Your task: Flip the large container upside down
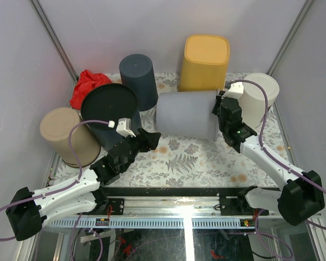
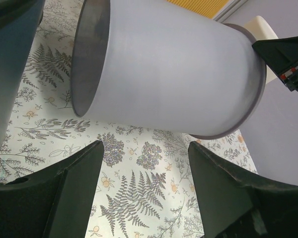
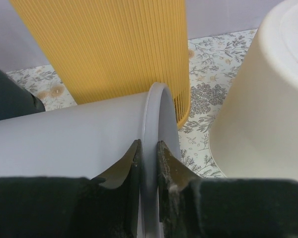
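Currently the large grey container (image 1: 187, 114) lies on its side on the fern-patterned desk (image 1: 190, 157). The right pincer (image 3: 148, 148) is clamped on its rim. The left pincer (image 2: 145, 146) gapes wide, holding nothing, with the container just ahead of it. A ribbed yellow bin (image 3: 109, 44) stands beyond the right pincer, and a cream container (image 3: 258, 99) is to its right.

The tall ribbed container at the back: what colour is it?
Mustard yellow. The tall ribbed container shows best in the right wrist view.
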You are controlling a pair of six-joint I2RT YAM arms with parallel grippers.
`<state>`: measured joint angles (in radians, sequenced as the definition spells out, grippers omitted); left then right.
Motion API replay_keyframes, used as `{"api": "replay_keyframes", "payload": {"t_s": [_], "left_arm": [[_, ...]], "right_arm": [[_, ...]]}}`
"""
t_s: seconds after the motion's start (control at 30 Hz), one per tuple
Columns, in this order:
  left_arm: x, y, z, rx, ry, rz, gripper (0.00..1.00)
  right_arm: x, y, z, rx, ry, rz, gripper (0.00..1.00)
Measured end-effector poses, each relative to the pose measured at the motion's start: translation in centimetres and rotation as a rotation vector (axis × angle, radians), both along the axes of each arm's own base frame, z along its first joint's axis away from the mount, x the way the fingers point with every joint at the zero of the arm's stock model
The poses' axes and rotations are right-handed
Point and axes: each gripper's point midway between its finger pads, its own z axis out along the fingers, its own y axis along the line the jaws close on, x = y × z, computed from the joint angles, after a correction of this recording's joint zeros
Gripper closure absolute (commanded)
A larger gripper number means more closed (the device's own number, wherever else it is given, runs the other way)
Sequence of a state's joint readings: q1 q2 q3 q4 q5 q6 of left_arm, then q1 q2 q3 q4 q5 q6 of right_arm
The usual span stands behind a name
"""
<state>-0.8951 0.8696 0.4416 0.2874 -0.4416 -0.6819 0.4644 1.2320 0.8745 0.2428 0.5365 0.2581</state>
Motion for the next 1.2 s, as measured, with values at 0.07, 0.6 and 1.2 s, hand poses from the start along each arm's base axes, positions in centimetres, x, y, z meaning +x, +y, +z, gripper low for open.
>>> {"api": "replay_keyframes", "payload": {"t_s": [0.07,0.6,1.2], "left_arm": [[0.0,0.0,0.0,-0.001,-0.001,0.002,0.31],[-0.1,0.2,0.5,-0.014,-0.01,0.004,0.31],[-0.4,0.5,1.7,-0.054,-0.023,0.006,0.32]], "right_arm": [[-0.5,0.0,0.0,0.002,0.002,0.012,1.0],[-6.2,-0.2,-0.6,0.156,-0.052,0.12,1.0],[-10.0,-2.5,-1.8,0.389,-0.098,0.018,1.0]]}}
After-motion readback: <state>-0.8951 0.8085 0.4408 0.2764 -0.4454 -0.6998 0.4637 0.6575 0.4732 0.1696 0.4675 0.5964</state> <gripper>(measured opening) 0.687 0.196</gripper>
